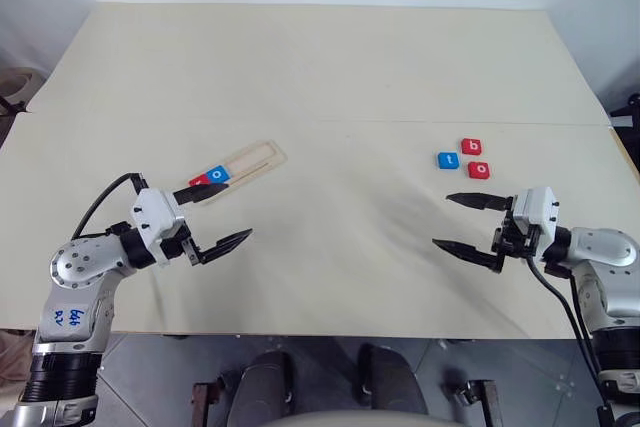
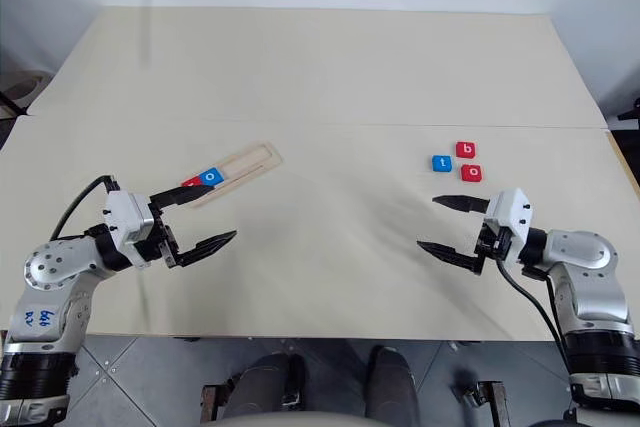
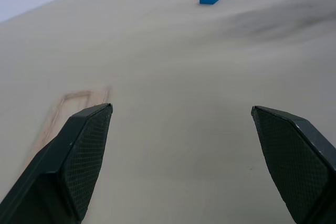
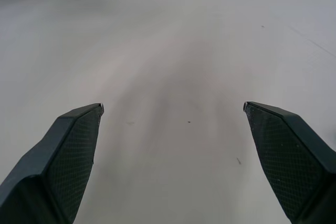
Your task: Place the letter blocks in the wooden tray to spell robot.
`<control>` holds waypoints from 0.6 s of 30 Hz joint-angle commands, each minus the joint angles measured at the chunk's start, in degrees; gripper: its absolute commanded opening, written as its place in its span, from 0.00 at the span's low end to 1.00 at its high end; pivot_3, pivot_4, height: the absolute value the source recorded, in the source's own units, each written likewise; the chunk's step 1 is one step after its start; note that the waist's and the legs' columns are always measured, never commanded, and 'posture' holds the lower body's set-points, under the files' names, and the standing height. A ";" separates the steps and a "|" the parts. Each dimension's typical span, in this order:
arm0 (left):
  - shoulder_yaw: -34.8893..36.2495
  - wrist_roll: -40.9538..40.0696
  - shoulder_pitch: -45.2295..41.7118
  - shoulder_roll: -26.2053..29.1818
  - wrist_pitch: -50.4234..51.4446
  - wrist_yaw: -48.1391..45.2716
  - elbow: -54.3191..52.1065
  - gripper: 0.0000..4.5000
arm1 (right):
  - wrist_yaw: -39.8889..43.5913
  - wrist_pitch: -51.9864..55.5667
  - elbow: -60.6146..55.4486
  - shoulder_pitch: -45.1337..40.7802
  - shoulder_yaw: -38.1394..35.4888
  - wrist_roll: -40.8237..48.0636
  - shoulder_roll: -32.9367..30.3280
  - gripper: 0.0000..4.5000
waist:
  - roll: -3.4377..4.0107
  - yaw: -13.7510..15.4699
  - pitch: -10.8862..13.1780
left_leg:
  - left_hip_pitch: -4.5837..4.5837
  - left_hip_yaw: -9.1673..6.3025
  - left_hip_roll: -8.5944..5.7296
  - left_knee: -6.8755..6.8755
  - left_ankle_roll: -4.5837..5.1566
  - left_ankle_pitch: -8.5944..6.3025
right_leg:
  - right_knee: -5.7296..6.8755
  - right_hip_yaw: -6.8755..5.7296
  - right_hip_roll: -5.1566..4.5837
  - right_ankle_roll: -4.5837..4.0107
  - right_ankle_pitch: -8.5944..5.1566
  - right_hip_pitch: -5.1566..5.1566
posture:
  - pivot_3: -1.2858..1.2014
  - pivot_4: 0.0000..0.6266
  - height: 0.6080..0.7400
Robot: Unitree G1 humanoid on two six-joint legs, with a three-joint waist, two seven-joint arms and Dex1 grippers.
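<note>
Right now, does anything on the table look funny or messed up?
Nothing is spilled or broken. The wooden tray lies slanted on the table, with a red block and a blue o block at one end. Three blocks, b, t and o, sit loose far off.

— Any obstacles on the table (image 1: 320,77)?
— Few: the wooden tray (image 1: 250,163) on the left, three letter blocks (image 1: 465,159) clustered on the right. Between them lies wide bare surface.
</note>
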 commanded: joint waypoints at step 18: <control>19.86 -7.13 19.10 -9.11 -1.04 10.99 -0.77 1.00 | -5.72 8.94 -16.64 -7.27 7.20 3.92 11.97 1.00 | -0.05 0.16 -0.02 | 0.01 -0.34 0.00 0.04 0.02 -0.06 | 0.01 0.01 -0.04 0.00 0.00 0.01 | 0.52 0.24 1.00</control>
